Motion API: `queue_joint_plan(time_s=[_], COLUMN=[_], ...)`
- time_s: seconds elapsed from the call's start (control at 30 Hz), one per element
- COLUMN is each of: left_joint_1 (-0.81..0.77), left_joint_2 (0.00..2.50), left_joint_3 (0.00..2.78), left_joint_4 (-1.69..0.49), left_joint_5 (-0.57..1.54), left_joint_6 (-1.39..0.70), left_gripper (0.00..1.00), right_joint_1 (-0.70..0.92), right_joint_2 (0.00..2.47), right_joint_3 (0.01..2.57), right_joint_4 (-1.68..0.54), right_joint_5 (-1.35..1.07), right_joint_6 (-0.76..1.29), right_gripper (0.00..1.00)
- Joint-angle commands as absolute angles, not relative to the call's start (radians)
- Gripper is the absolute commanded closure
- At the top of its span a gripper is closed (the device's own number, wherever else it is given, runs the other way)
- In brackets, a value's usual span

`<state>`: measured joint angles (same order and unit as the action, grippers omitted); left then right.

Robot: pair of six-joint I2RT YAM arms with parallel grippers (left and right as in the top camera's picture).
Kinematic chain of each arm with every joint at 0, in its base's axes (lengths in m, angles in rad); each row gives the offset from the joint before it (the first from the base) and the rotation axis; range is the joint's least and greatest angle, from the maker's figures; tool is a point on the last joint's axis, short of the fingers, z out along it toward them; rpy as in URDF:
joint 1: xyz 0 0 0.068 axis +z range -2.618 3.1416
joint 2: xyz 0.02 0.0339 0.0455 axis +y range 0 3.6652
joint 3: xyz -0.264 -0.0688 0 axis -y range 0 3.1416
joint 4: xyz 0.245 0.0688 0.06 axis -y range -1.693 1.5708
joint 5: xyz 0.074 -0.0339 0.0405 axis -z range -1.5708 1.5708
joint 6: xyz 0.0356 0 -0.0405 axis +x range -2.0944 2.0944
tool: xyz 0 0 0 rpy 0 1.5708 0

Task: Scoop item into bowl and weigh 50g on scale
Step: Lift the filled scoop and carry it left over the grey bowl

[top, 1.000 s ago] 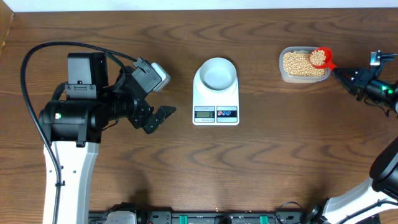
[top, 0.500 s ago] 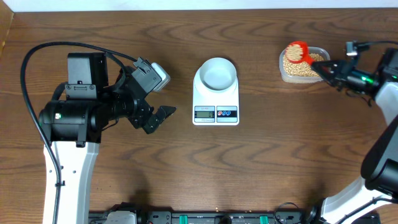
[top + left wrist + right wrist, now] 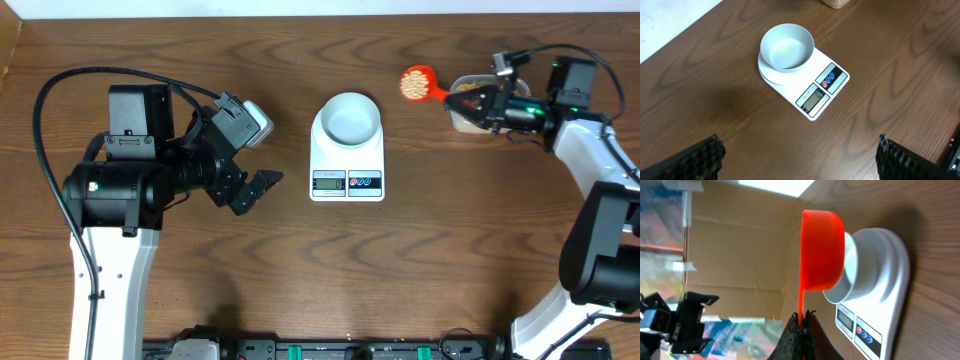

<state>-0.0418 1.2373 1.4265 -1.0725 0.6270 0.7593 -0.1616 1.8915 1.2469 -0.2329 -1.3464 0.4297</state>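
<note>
One wooden table (image 3: 300, 270) carried everything, with two arms working at it. The left arm (image 3: 120, 190) sat at the scale's 9 o'clock, its pincer (image 3: 262, 152) spread wide apart and holding nothing. The right pincer (image 3: 482, 101) was clamped together on the handle of one red scoop (image 3: 436, 92).

One white scale (image 3: 322, 152) lay near the table's middle, with one grey display and three round buttons at its 6 o'clock end. One pale bowl (image 3: 348, 118) stood empty on its 12 o'clock end.

One clear tub (image 3: 462, 120) sat at the bowl's 3 o'clock, largely hidden under the right pincer.

The scoop hung in the air at about the bowl's 2 o'clock, between tub and bowl, heaped with many beans (image 3: 414, 83).
</note>
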Motion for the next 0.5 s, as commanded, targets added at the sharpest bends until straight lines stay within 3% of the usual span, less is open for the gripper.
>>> queue_joint_plan(time_s=[0.0, 0.47], left_joint_1=[-0.038, -0.038], left_joint_2=[1.237, 1.237], left_joint_3=[1.444, 1.444], left_joint_4=[-1.072, -1.072], left_joint_5=[0.643, 0.643], left_joint_6=[0.758, 0.758], left_gripper=[0.02, 0.02], right_joint_1=[-0.117, 0.020], right_joint_2=[1.904, 1.904], right_joint_3=[1.242, 1.242], right_joint_4=[-0.208, -0.139], right_joint_5=[-1.357, -1.221], right_joint_6=[0.440, 0.227], right_gripper=[0.99, 0.99])
